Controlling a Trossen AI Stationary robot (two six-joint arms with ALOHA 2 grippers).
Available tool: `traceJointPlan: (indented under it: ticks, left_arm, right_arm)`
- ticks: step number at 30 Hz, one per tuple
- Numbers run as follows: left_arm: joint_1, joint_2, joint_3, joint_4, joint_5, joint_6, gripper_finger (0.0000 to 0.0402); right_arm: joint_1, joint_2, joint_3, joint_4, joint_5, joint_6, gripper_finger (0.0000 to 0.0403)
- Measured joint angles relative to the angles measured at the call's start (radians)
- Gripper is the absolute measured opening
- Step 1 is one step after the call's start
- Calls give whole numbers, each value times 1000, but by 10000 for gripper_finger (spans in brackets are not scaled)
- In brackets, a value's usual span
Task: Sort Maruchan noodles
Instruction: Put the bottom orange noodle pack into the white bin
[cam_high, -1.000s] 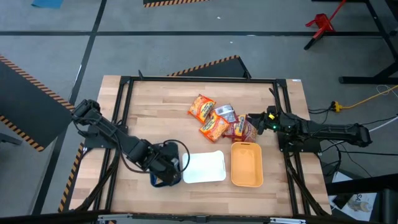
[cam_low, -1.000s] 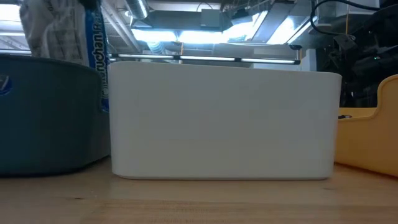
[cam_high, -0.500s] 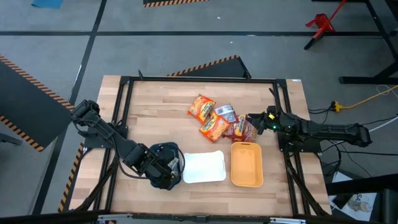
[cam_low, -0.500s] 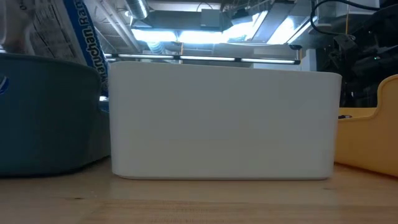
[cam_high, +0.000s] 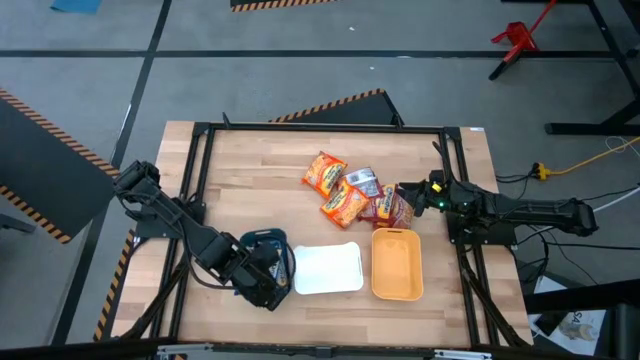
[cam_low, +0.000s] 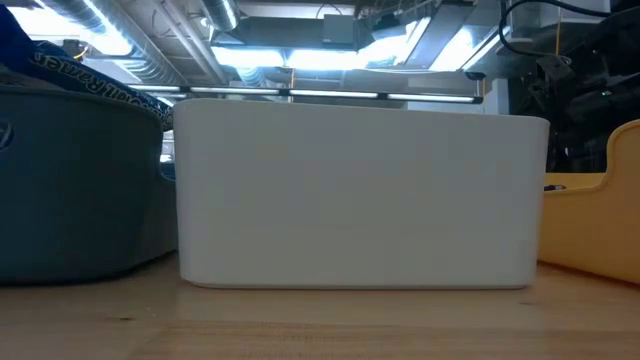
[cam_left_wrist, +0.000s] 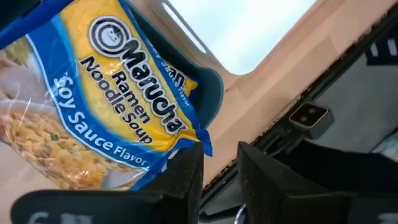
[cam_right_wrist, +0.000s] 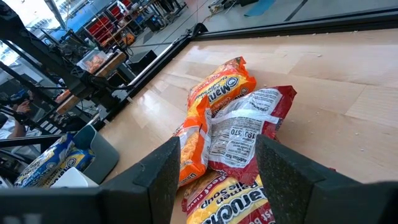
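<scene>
A blue Maruchan packet (cam_left_wrist: 106, 118) lies tilted in the teal tray (cam_high: 262, 238), its upper edge (cam_low: 85, 78) showing above the rim in the low view. My left gripper (cam_left_wrist: 221, 180) hovers over that tray near the table's near edge (cam_high: 268, 283). It is open by a narrow gap, with nothing between the fingers. Two orange packets (cam_high: 325, 172) (cam_high: 345, 203), a silver-backed one (cam_high: 365, 182) and a dark red one (cam_high: 392, 208) lie in a loose pile mid-table. My right gripper (cam_high: 403, 190) (cam_right_wrist: 219, 155) is half open, just right of the dark red packet (cam_right_wrist: 249, 124). My left gripper has one corner of the blue packet (cam_left_wrist: 200, 144) right beside one finger (cam_left_wrist: 183, 177). I cannot tell whether they touch. The packet is not between the fingers.
A white tray (cam_high: 328, 268) (cam_low: 360, 190) stands right of the teal tray, and an orange tray (cam_high: 397, 264) (cam_low: 600, 220) right of that, all near the near edge. Bare wood (cam_high: 250, 170) lies left of the packet pile. A black frame (cam_high: 200, 150) borders the table.
My left gripper has moved toward the table's near edge, across the teal tray. The blue packet stood upright above the tray a second ago; it has tipped over and sunk, and now lies slanted at the rim. The right arm kept still.
</scene>
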Motion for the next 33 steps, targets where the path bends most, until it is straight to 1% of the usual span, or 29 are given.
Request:
traceJointPlan:
  ticks: [3,6,9,11,16,21,24,27,31,33]
  left_arm:
    - [-39,0,1,-23,-37,-10,90]
    - [-66,0,1,-104,-123,-22,90]
    - [-43,0,1,-137,-228,16,90]
    - [-11,-2,1,-136,-247,71,91]
    - [110,-4,1,-109,-243,316,105]
    - [256,-4,1,-70,-263,636,130]
    - [370,-4,1,17,-269,828,149]
    - [490,-3,1,170,-265,993,166]
    - [645,21,1,376,-166,1197,181]
    - [720,42,1,464,-84,1289,185]
  right_arm:
    - [0,0,0,0,-3,0,195]
    - [0,0,0,0,-3,0,195]
    - [0,0,0,0,-3,0,195]
    - [0,0,0,0,-4,0,195]
    - [0,0,0,0,0,-5,195]
    - [0,0,0,1,6,-34,195]
    - [0,0,0,1,9,-45,195]
    - [0,0,0,1,10,-56,195]
    - [0,0,0,1,10,-57,195]
    - [0,0,0,1,10,-64,195]
